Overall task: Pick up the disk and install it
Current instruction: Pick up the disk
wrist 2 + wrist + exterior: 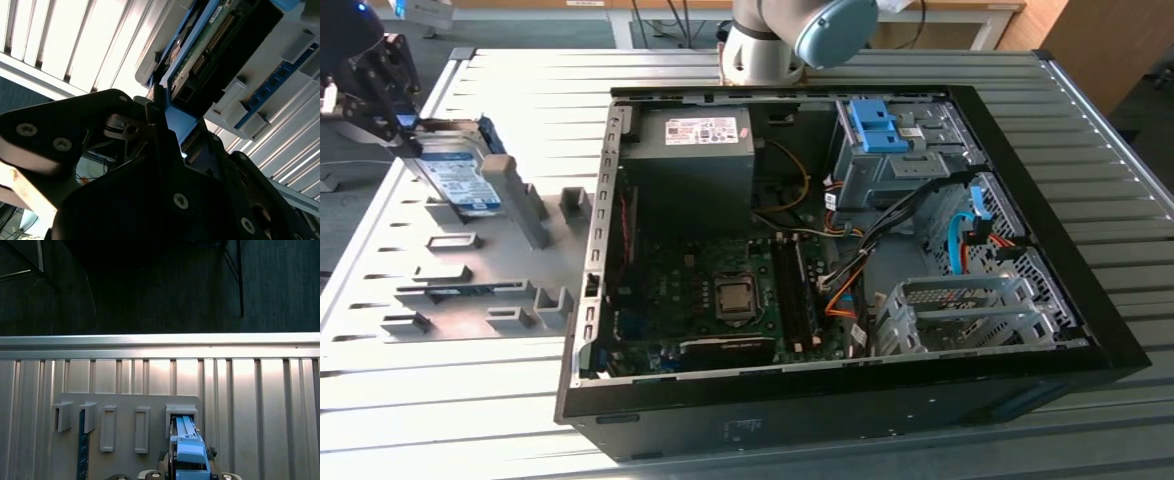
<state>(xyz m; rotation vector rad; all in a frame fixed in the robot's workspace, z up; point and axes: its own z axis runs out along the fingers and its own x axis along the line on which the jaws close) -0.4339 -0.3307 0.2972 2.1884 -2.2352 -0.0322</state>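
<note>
The disk (pixel 458 175) is a silver drive with a white-and-blue label and blue caddy rails. It stands tilted at the upright slot of a grey fixture plate (pixel 467 270), at the exterior view's left. My black gripper (pixel 408 132) is at its upper end, shut on the blue rail. In the second wrist view the fingers (pixel 158 112) press on the blue caddy edge, and the disk's green circuit board (pixel 210 47) faces the camera. The blue caddy end (pixel 187 452) shows over the plate's slot in the first wrist view.
An open black computer case (pixel 1067 250) lies on the slatted metal table. Inside it are a grey power supply (pixel 694 150), a blue bracket (pixel 874 125) in the upper drive bay and a silver drive cage (pixel 961 315). The arm's base (pixel 774 40) stands behind the case.
</note>
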